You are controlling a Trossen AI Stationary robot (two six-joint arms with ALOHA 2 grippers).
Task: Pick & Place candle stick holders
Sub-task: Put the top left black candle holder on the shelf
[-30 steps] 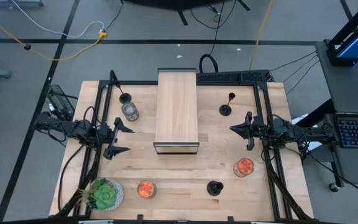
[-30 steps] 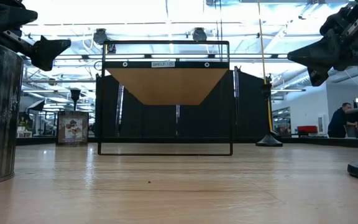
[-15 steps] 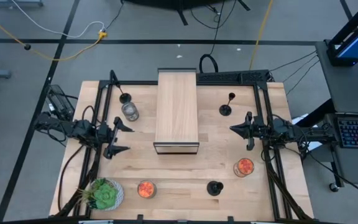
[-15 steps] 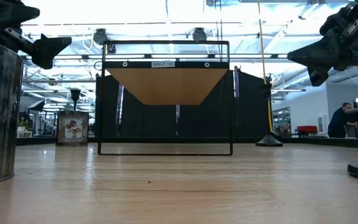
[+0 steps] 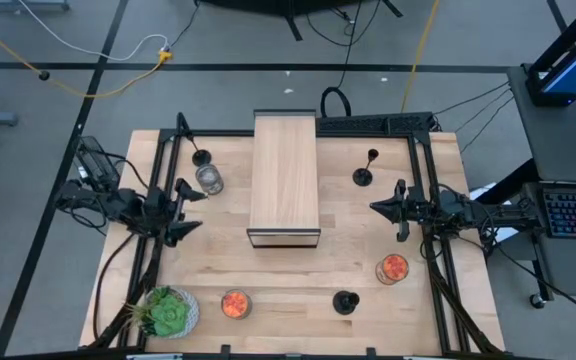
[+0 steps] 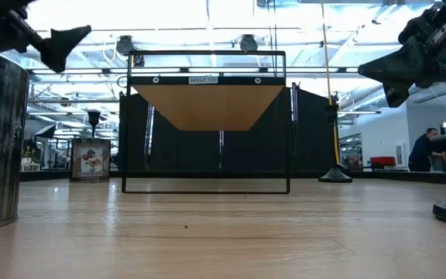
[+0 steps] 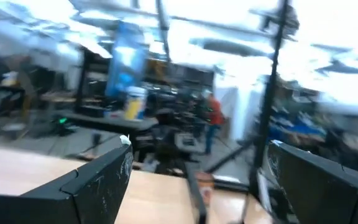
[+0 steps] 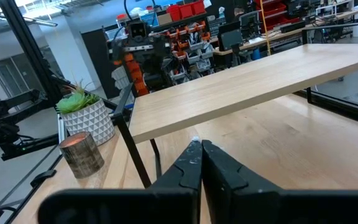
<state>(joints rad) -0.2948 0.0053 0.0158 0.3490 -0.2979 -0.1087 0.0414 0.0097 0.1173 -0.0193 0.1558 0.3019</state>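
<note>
Left end effector open, black slim-stemmed candle stick holders

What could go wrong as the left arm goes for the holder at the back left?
The glass jar stands right beside the back-left candle stick holder, so the open left gripper could knock it on approach. The holder's thin stem may tip if a finger clips it. The shelf stands close on the other side.

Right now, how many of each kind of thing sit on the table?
Black metal candlestick holders: 3
Orange-glowing round candles: 2
Clear glass jar: 1
Green potted plant: 1
Light wooden shelf: 1
Total: 8
</note>
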